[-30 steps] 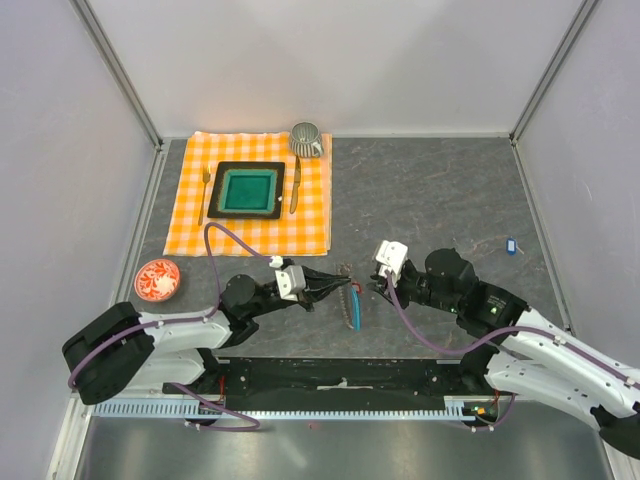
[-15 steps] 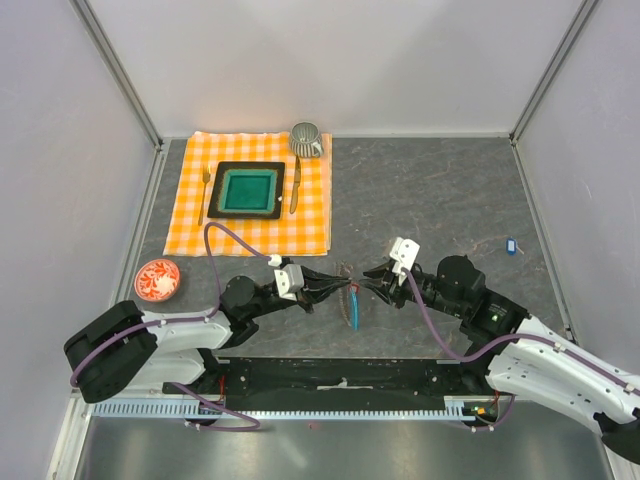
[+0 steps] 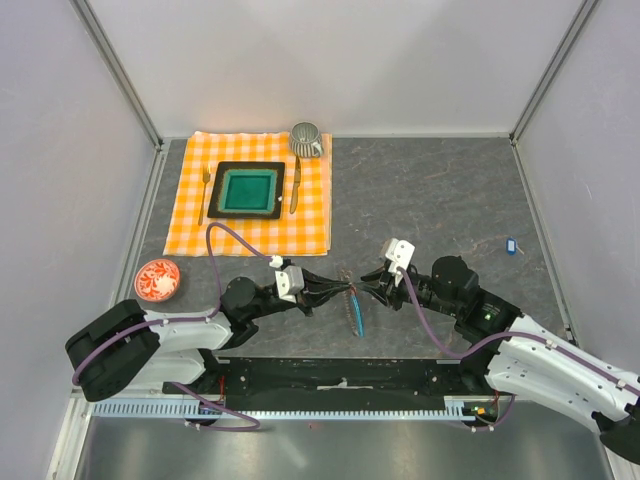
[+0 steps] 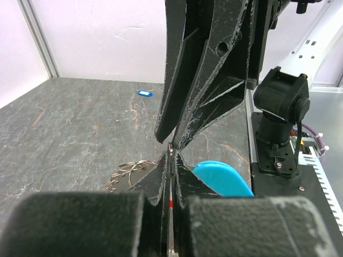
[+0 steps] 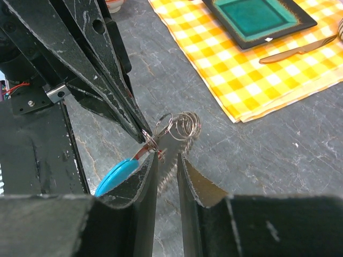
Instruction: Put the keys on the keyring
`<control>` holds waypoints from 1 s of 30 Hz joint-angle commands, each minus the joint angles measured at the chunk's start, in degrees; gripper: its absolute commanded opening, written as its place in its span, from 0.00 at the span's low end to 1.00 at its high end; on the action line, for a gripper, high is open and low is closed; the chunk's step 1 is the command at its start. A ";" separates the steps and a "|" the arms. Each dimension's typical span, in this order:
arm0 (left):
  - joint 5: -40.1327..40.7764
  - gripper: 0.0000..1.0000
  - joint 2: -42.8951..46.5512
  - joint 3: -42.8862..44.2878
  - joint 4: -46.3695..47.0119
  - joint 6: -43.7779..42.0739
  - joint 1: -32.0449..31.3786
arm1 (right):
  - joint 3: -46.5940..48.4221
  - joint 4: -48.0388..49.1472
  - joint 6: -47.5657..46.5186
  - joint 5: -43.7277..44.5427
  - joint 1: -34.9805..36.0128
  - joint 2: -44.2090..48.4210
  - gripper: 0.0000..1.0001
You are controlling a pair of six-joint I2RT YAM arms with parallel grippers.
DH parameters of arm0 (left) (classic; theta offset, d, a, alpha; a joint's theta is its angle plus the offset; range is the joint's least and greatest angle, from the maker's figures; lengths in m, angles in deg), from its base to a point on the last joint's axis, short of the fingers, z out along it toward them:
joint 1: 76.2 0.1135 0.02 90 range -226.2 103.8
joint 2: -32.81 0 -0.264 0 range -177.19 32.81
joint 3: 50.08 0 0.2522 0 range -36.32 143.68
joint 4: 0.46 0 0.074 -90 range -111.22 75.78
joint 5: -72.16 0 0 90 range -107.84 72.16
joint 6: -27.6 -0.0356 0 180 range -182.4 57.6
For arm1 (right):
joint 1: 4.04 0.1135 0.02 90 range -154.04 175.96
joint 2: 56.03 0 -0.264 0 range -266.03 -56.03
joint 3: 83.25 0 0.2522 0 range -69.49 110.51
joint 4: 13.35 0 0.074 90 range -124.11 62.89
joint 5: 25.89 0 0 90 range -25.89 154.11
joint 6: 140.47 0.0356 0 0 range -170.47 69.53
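Note:
The keyring (image 5: 185, 126), a loose coil of thin metal loops with a light-blue strip (image 5: 118, 175), hangs between both grippers well above the table; it also shows in the top view (image 3: 351, 303) and the left wrist view (image 4: 126, 174). My left gripper (image 4: 170, 152) (image 3: 338, 287) is shut on a thin metal piece carrying the light-blue strip. My right gripper (image 5: 168, 156) (image 3: 368, 284) faces it tip to tip, its jaws a narrow gap apart, and its left finger touches a small ring. The blue key (image 3: 510, 244) (image 4: 142, 93) lies alone at the far right.
An orange checked cloth (image 3: 190, 215) at the back left holds a green square plate (image 3: 248, 190), a fork (image 3: 205, 195), a knife (image 3: 295, 185) and a cup (image 3: 306, 138). A red-patterned saucer (image 3: 157, 279) sits left of my left arm.
My right gripper has swung in towards the left gripper's tips and narrowed slightly. The left gripper has stayed shut and nearly still.

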 commanded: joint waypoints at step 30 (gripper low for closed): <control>-3.83 0.02 3.14 0.68 18.91 1.89 0.17 | -1.58 5.68 -0.03 -14.45 -4.97 -0.77 0.30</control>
